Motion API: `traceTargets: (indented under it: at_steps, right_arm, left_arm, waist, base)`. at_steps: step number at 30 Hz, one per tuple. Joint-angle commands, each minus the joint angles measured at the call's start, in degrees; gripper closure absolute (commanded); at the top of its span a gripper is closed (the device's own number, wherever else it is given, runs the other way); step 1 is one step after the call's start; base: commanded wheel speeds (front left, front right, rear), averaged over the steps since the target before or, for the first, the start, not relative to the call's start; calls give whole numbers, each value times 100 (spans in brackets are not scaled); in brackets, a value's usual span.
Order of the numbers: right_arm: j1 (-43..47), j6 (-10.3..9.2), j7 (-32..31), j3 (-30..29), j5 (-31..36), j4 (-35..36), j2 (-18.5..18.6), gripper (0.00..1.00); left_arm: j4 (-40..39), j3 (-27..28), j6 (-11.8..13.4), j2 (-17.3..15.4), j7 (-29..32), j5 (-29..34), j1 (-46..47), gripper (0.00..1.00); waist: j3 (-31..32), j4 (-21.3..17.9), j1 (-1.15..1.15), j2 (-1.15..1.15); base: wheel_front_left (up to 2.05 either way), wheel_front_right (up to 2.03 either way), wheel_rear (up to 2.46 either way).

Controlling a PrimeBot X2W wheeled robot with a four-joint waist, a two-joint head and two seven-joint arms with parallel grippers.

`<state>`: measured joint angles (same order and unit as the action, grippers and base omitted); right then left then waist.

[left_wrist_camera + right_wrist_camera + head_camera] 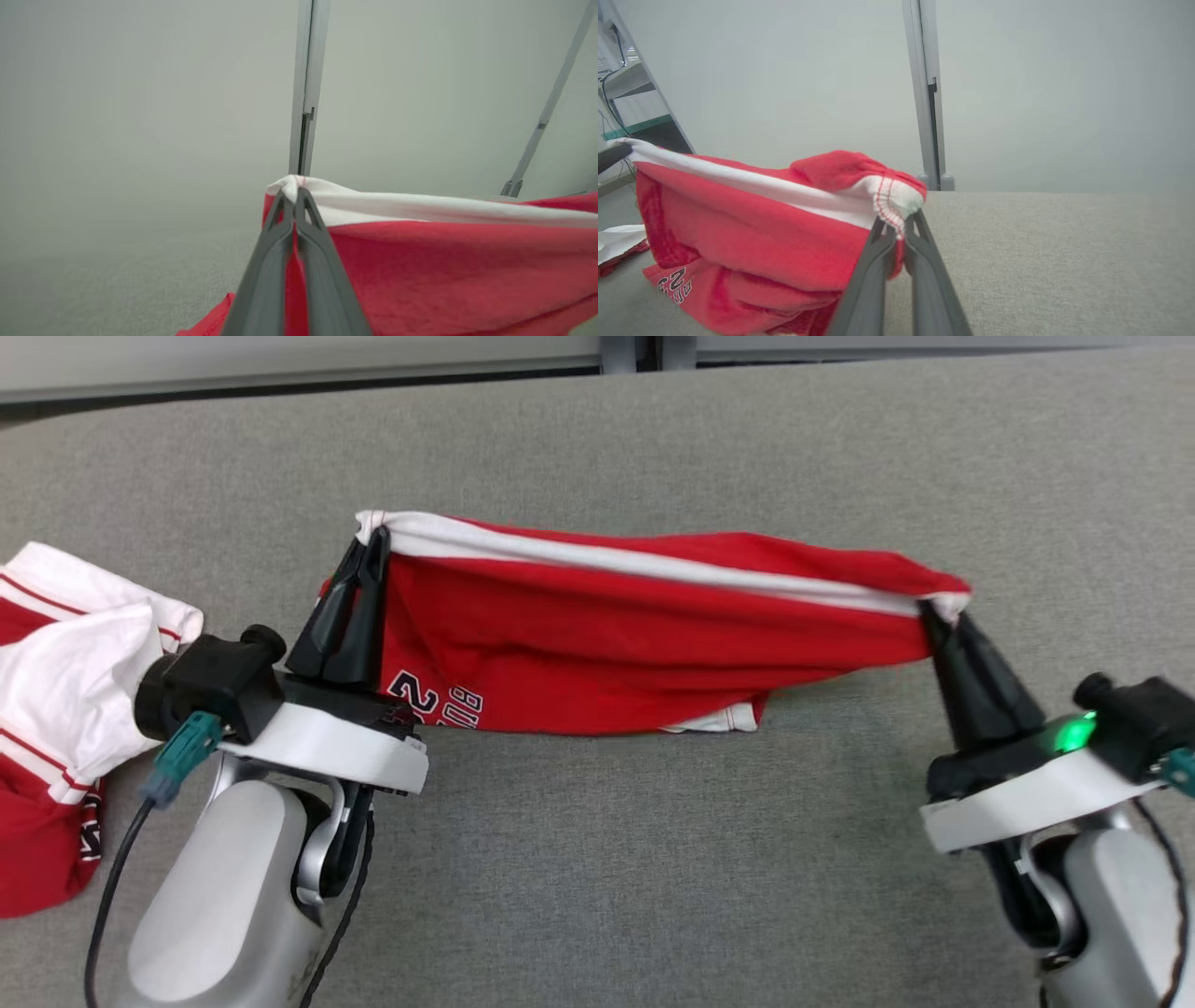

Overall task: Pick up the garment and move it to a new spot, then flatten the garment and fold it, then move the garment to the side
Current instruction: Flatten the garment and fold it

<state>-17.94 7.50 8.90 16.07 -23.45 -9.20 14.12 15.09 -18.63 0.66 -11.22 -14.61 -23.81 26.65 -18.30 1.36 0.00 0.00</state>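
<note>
Grips the red garment [653, 644] by its white-banded edge, with left jaws and right jaws each clenched on a corner, stretching it taut, probably for flattening; lets its lower part touch the grey worktop [653, 859]. Leaves another red-and-white pile [65, 691] at far left, crowding that side.

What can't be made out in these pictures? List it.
- Print on the red garment: head view, partly hidden by folds and the wrist of the left gripper.
- Second red-and-white garment: head view, cut by the left edge.
- Garment's far end: left wrist view, cut by the right edge.
</note>
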Motion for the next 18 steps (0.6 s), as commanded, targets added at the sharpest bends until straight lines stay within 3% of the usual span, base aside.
traceTargets:
  at_steps: [1,4,10,18]
  right_arm:
    - [-63,-2,-19,-77,30,102,56,100]
    - [-52,-2,-262,-441,153,783,192,100]
    - [35,-2,-810,-1063,322,1802,227,100]
    - [240,-1,-1445,-1531,345,2556,66,100]
  left_arm:
    - [-150,33,57,-66,-12,36,-73,100]
    - [-1125,-37,168,-182,89,181,-225,100]
    - [-2324,-191,300,-176,316,301,-282,100]
    - [-2976,-373,411,-129,694,284,-320,100]
  waist:
    - [99,-60,0,0]
    - [341,-142,0,0]
    - [686,-257,0,0]
    - [905,-408,0,0]
  base:
    - [0,0,0]
    - [0,0,0]
    - [0,0,0]
    - [0,0,0]
